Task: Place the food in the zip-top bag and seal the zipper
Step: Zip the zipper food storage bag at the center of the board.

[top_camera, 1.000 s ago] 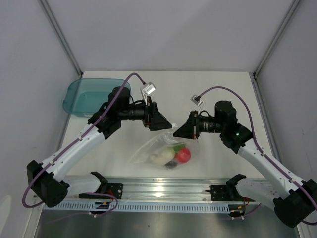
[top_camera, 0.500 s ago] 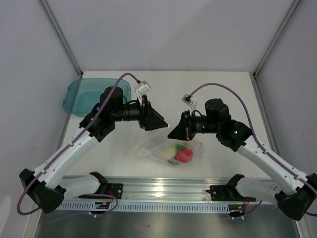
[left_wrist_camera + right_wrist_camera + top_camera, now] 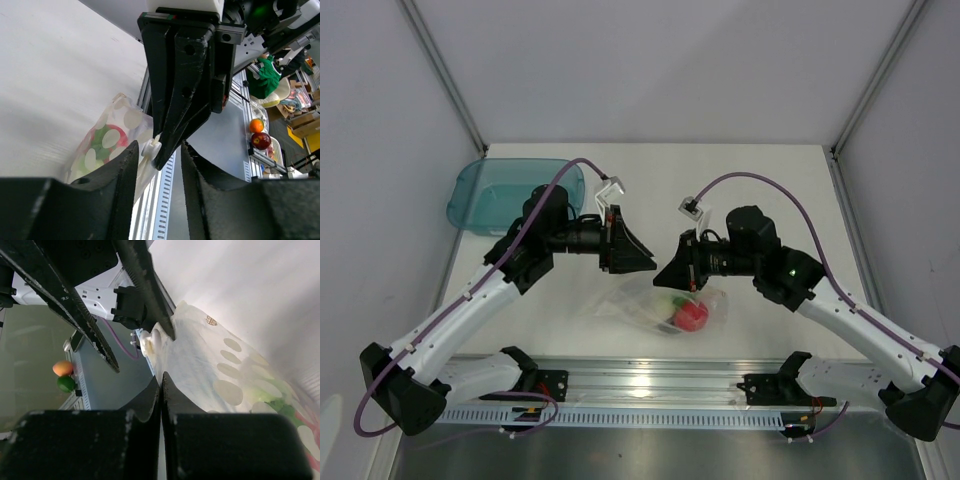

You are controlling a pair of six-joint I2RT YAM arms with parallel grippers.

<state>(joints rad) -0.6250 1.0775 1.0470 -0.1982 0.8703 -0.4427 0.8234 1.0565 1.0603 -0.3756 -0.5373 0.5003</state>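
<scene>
The clear, white-dotted zip-top bag [image 3: 660, 308] lies on the table between my two grippers, with the food inside. The red tomato [image 3: 691, 316] and green radish leaves [image 3: 672, 300] show through it; I cannot make out the dark piece. My right gripper [image 3: 666, 276] is shut on the bag's top edge [image 3: 195, 340]. The zipper's white slider tab [image 3: 150, 148] sits right beside it. My left gripper [image 3: 638, 263] is open, its fingers [image 3: 131, 160] on either side of the slider and the right gripper's tips. The slider also shows in the right wrist view [image 3: 150, 341].
A translucent teal tray [image 3: 500, 190] stands at the back left. An aluminium rail [image 3: 640, 385] runs along the table's near edge, just in front of the bag. White walls enclose the table at the sides and back.
My right gripper has moved left along the bag's top edge towards my left gripper. The bag has shifted slightly right and bunched up. The two grippers now nearly meet.
</scene>
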